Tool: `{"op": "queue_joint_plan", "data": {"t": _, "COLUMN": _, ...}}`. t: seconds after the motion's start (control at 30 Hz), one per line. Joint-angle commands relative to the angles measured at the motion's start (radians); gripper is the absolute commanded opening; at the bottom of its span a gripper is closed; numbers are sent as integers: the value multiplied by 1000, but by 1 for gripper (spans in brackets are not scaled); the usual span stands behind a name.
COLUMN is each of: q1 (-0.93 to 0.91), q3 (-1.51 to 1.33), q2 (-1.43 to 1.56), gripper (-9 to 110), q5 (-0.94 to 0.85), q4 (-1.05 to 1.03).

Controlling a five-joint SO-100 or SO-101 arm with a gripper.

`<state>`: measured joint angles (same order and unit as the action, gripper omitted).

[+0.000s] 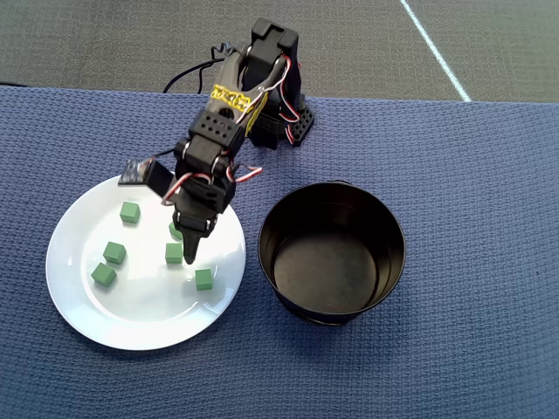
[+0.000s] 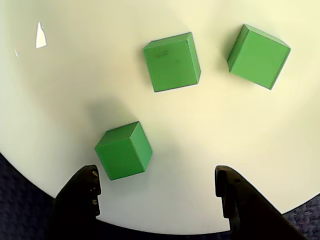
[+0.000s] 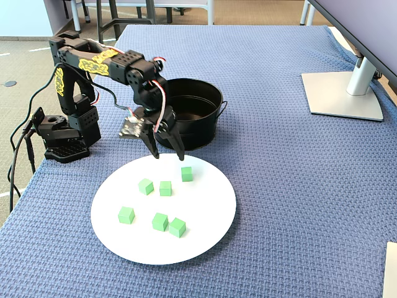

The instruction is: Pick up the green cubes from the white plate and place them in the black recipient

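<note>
overhead view:
plate: the white plate [image 1: 87, 297] lies on the blue woven cloth [image 1: 472, 262], to the left of the black recipient [image 1: 332, 253], the two rims close but apart.
cubes: five green cubes [image 1: 114, 252] show plainly on the plate (a sixth peeks out partly under the arm).
arm: the black arm [image 1: 236, 113] reaches from the top of the picture over the plate's upper right part, and the gripper [image 1: 188, 249] points down among the cubes.

wrist view:
claw: the gripper [image 2: 157, 192] is partly open with nothing between its fingers [image 2: 82, 192], both tips over the plate's [image 2: 60, 90] near edge.
cubes: three are seen; one [image 2: 123, 150] sits just beside the left finger, the other two further up.

fixed view:
claw: the gripper [image 3: 166, 151] hangs released above the plate's [image 3: 205, 230] far rim, not touching any cube.
cubes: all six [image 3: 165, 188] rest on the plate, one [image 3: 187, 174] nearest the fingertips.
recipient: the pot [image 3: 205, 121] stands right behind the gripper (no cube visible inside).
</note>
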<state>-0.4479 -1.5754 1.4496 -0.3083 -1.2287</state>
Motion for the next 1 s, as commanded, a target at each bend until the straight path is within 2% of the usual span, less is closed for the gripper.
{"op": "queue_joint_plan", "data": {"t": 0.0, "q1": 26, "q3": 51, "q2": -15, "gripper": 24, "q5": -41, "q4": 18}}
{"op": "queue_joint_plan", "data": {"t": 0.5, "q1": 120, "q3": 183, "q2": -149, "gripper": 25, "q5": -163, "q4": 58}}
{"op": "queue_joint_plan", "data": {"t": 0.97, "q1": 87, "q3": 298, "q2": -316, "gripper": 23, "q5": -193, "q4": 72}}
